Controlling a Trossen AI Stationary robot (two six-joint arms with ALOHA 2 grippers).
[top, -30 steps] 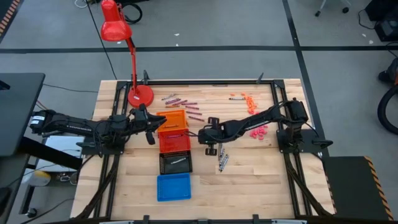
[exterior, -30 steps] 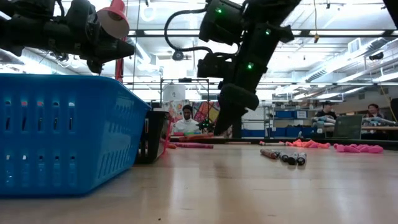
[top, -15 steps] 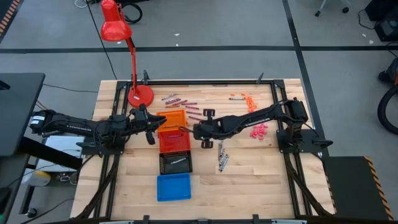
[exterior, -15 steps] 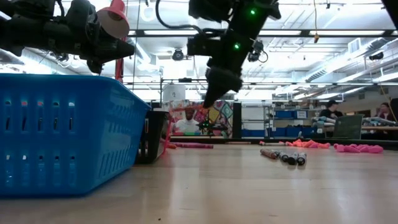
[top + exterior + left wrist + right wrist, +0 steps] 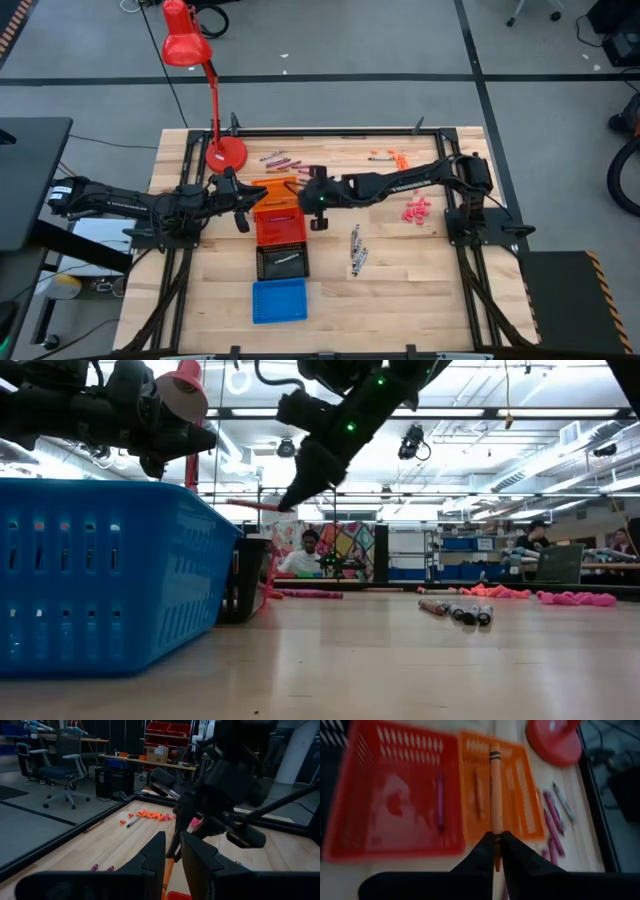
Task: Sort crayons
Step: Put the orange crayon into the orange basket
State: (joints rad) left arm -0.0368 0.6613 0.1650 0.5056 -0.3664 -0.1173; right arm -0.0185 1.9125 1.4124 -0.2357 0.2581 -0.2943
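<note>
My right gripper [image 5: 303, 190] is shut on an orange crayon [image 5: 494, 795] and hovers over the orange tray [image 5: 272, 184], the farthest in a row of orange, red [image 5: 281, 228], black [image 5: 282, 263] and blue [image 5: 279, 300] trays. In the low view, the right gripper [image 5: 290, 502] is high above the table. The orange tray holds a crayon or two [image 5: 478, 795], and the red tray holds one [image 5: 440, 802]. My left gripper [image 5: 243, 206] waits at the trays' left side, slightly open and empty. My right gripper pinches the orange crayon near its back end [image 5: 495, 838] between the two fingers. The crayon runs on along the fingers and sticks out ahead of them toward the table's left. It is lifted clear, roughly level above the orange tray.
Maroon crayons [image 5: 290, 160] lie beyond the orange tray, beside the red lamp's base [image 5: 225, 153]. Small orange pieces that are not crayons [image 5: 400, 160] lie far right, pink ones [image 5: 416, 210] near the right arm's base, and grey crayons [image 5: 356, 250] right of the black tray.
My right gripper has risen and gone toward the table's left and far edge with the orange crayon, from the bare wood right of the red tray to above the orange tray. It has stayed shut on the crayon.
</note>
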